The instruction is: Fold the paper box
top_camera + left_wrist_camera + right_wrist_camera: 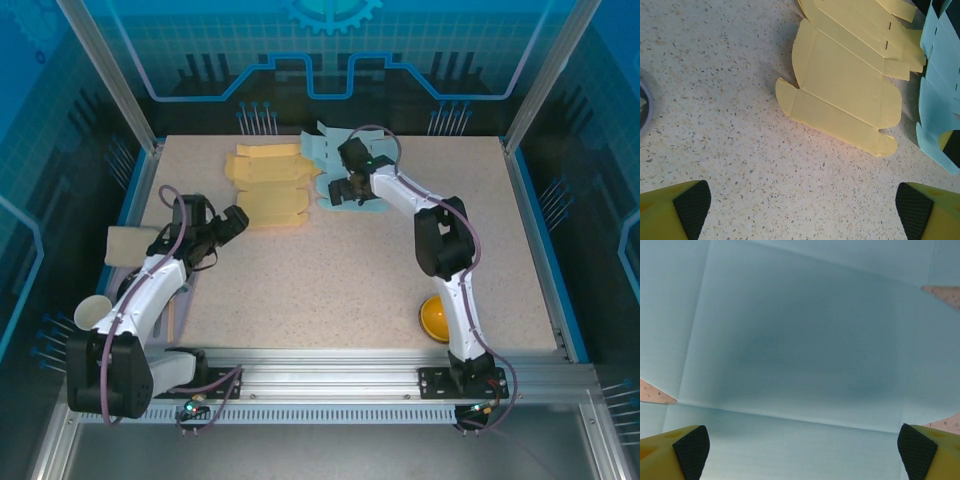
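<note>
Right gripper (pixel 350 186) is spread wide and empty, close over the flat light-blue paper box blank (pixel 325 148) at the far centre of the speckled table (pixel 350 290). Left gripper (pixel 234 222) is also wide open and empty, near the flat yellow paper box blanks (pixel 270 185). Right wrist view: smooth matte blue sheet with fold creases. Left wrist view: rounded yellow flaps and slits.

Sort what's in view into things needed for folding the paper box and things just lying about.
For the job:
- light blue flat paper box blank, under the open right gripper
- pale yellow flat paper box blanks beside it, probably spares

Lying about:
- orange open bowl, near right in the top view
- pale paper cup, at the far left
</note>
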`<act>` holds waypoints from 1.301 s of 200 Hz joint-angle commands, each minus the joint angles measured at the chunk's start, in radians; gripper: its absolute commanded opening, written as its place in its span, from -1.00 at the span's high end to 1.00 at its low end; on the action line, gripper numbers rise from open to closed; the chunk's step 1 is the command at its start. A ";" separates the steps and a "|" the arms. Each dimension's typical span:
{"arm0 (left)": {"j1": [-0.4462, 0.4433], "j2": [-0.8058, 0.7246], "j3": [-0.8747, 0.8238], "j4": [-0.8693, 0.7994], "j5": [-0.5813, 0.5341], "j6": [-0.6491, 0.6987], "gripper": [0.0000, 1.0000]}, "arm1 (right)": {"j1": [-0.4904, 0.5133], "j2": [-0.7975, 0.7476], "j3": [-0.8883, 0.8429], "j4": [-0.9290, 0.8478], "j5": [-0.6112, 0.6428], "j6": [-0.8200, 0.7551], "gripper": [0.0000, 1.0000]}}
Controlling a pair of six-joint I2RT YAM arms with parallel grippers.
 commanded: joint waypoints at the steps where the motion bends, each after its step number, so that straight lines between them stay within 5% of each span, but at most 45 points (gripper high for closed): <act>1: -0.015 -0.002 0.017 -0.012 0.032 -0.029 -0.98 | 0.012 0.043 0.048 -0.059 -0.018 0.032 -1.00; 107: -0.049 -0.013 0.030 -0.051 0.037 -0.042 -0.98 | -0.023 0.012 -0.108 -0.099 -0.025 0.098 -1.00; 208: -0.180 -0.007 0.078 -0.100 0.033 -0.055 -0.98 | -0.026 -0.449 -0.741 0.050 -0.099 0.175 -1.00; 260: -0.225 0.209 0.229 -0.052 0.082 -0.009 -0.91 | -0.008 -0.657 -0.929 0.085 -0.115 0.176 -1.00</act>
